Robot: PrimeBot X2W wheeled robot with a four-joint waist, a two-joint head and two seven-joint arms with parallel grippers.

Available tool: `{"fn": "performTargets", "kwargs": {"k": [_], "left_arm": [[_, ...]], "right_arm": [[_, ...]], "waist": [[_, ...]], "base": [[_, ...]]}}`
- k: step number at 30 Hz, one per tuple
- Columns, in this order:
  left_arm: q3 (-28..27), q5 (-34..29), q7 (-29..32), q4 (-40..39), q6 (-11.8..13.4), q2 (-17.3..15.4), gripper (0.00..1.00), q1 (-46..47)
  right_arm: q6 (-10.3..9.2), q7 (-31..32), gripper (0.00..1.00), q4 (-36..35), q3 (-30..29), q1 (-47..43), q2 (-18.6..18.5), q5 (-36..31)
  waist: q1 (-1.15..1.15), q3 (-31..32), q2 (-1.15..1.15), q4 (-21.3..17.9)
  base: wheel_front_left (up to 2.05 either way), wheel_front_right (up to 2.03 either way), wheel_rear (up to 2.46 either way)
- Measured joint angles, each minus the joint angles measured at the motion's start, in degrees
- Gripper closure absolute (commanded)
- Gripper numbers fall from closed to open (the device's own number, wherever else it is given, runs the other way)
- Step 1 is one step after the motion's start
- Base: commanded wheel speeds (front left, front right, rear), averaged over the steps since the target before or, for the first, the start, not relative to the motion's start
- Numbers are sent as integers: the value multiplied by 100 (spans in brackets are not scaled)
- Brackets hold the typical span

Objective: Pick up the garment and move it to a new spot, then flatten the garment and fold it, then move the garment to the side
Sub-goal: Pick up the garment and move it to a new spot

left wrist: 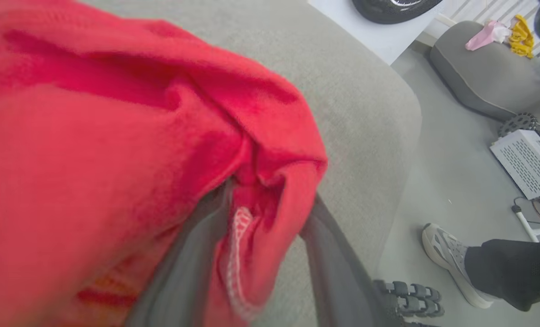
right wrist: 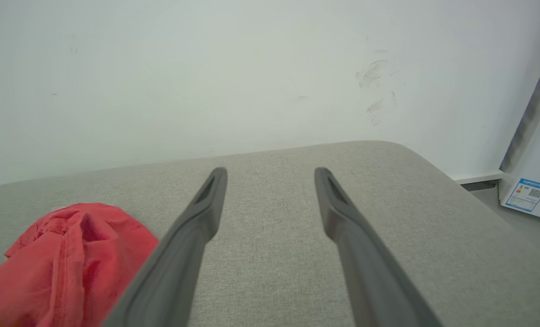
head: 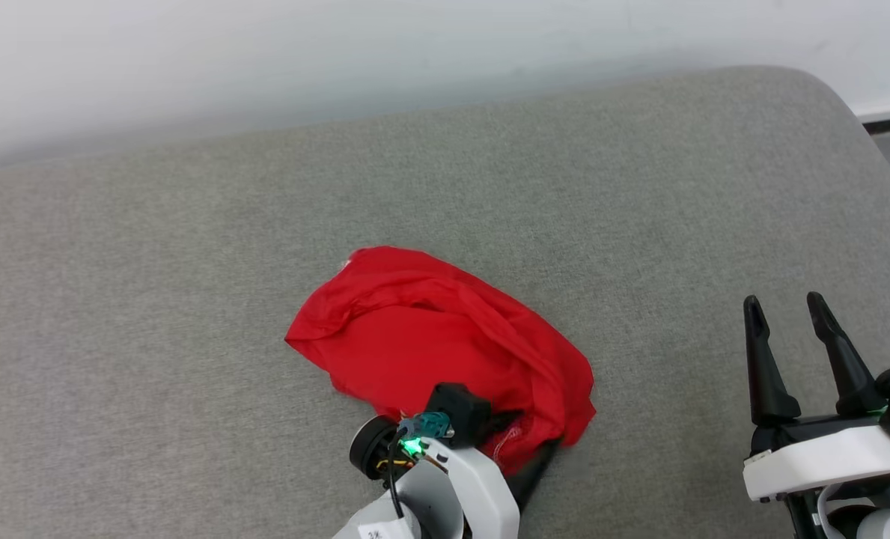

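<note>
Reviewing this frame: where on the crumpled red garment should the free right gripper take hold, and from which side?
Probably the raised fold on the right edge of the garment, coming from the right with the open right gripper. That ridge stands off the cushion and faces it, while the middle lies flat.

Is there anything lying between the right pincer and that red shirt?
Nothing visible. Just bare grey cushion lies between the right pincer and the red shirt, which sits crumpled to its left.
</note>
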State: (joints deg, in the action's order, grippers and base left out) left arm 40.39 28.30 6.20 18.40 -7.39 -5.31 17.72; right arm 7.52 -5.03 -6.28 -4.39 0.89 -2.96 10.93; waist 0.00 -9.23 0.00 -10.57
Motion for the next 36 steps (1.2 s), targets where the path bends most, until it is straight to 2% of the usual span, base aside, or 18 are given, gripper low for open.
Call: {"fn": "performTargets", "kwargs": {"k": [8, 17, 25, 31, 36], "left_arm": [[-204, -269, -1072, -322, 326, -38, 0, -169], [-906, -234, -1808, -631, 1003, -233, 0, -488], [-1725, -182, -2029, -949, 1517, -754, 0, -883], [-2128, -124, -2048, -1183, 1660, -1221, 0, -1250], [-2215, -77, -1924, -1460, 1702, -1423, 0, -1477]], "right_arm": [[0, 175, 0, -71, -36, -155, -1, -188], [0, 410, 0, -192, -13, -477, 1, -232], [0, 470, 0, -242, -9, -704, 1, -201], [0, 527, 0, -252, 37, -828, 1, -172], [0, 599, 0, -270, 41, -907, 0, -174]], "waist": [[0, 431, 0, 315], [-1, 872, 0, 820], [-1, 1098, 0, 1152], [-1, 1233, 0, 1251], [-1, 1302, 0, 1266]], "base": [[0, 0, 0], [0, 0, 0], [0, 0, 0], [0, 0, 0], [0, 0, 0]]}}
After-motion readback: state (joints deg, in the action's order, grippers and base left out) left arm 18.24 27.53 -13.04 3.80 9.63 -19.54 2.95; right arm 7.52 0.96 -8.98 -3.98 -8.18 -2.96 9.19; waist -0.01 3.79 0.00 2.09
